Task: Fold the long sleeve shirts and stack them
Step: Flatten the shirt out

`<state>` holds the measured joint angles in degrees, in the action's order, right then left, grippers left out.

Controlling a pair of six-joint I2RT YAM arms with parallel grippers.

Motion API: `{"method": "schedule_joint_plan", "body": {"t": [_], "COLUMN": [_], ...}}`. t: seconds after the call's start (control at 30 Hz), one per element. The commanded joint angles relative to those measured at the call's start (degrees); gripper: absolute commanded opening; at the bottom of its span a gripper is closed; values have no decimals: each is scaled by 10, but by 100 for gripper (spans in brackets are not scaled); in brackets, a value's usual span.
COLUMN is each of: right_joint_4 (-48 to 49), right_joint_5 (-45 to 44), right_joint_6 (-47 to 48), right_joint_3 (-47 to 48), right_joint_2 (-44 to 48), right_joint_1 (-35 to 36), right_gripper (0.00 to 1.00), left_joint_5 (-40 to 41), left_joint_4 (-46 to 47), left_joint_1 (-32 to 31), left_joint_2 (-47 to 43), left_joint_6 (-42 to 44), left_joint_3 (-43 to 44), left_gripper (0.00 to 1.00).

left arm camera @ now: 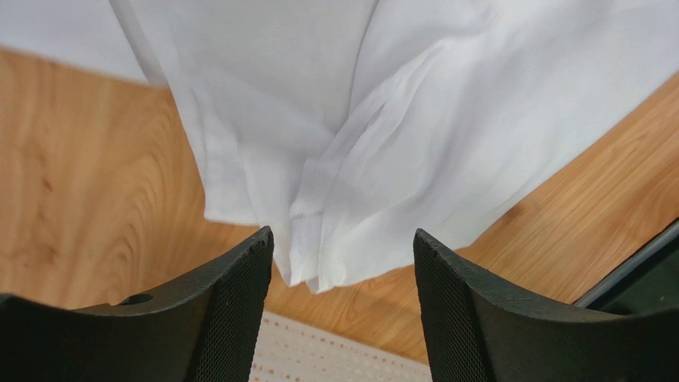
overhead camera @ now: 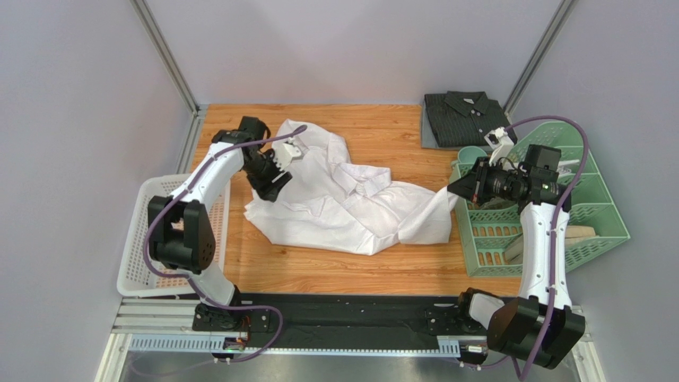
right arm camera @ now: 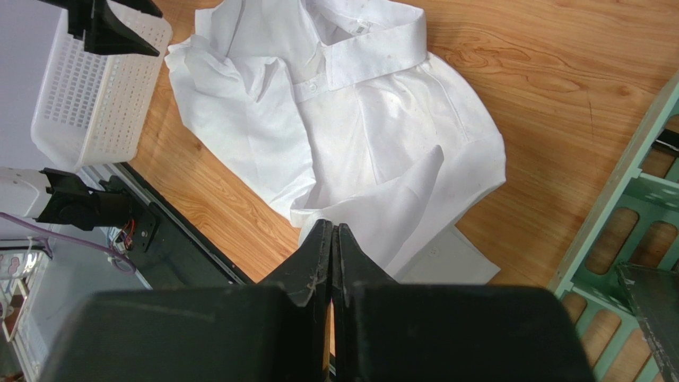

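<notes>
At the left edge of the white shirt (overhead camera: 343, 203), my left gripper (left arm camera: 343, 239) stands spread above its limp, thin hem, the right gripper (right arm camera: 331, 231) pinches the far side, and I'd grip doubled seams.

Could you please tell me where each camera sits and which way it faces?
Top external: above and behind the bases, looking down on the table; both arms show.
Left wrist: on the left arm, looking down past the open left gripper at the white shirt.
Right wrist: on the right arm, looking left across the table past the right gripper, shut on a sleeve; parts of the left arm show too.
Shared: top and right wrist views both show the white basket.
</notes>
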<state>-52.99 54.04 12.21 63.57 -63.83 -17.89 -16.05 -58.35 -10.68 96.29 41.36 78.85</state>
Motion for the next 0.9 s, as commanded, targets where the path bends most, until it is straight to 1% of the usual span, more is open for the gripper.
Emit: {"method": "schedule_joint_plan", "body": {"t": [0.0, 0.03, 0.07, 0.1, 0.13, 0.17, 0.3, 0.5, 0.57, 0.67, 0.7, 0.77, 0.87], "right_joint_4": [35, 37, 37, 37, 37, 37, 37, 41, 46, 54, 55, 56, 57], "right_joint_5": [4, 2, 1, -2, -4, -5, -10, -13, -14, -14, -13, -13, -15], "right_joint_6": [-22, -23, -23, -24, -23, -24, -23, -25, -28, -32, -34, -33, -32], "right_joint_3": [0, 1, 1, 1, 1, 1, 4, 2, 0, -3, -3, -2, -1], "right_joint_2": [18, 17, 17, 17, 16, 16, 13, 2, -3, -6, -6, -9, -10], "right_joint_1": [8, 10, 10, 12, 12, 13, 13, 14, 14, 14, 14, 14, 14], "right_gripper": [0, 0, 0, 0, 0, 0, 0, 0, 0, 0, 0, 0, 0], "left_joint_5": [-36, 7, 40, 68, 124, 148, 238, 306, 313, 319, 320, 323, 324], "left_joint_4": [33, 45, 73, 80, 89, 108, 112, 150, 152, 157, 162, 168, 170], "left_joint_1": [-97, -115, -153, -171, -187, -212, -256, -298, -307, -314, -313, -313, -314], "left_joint_2": [-28, -15, -7, 2, 21, 30, 80, 122, 137, 158, 165, 172, 184], "left_joint_6": [-46, -78, -94, -105, -130, -144, -201, -244, -252, -276, -284, -289, -296], "left_joint_3": [27, 28, 29, 32, 34, 41, 69, 70, 75, 76, 75, 75, 82], "left_gripper": [72, 72, 73, 73, 72, 72, 67, 65, 61, 59, 55, 52, 51]}}
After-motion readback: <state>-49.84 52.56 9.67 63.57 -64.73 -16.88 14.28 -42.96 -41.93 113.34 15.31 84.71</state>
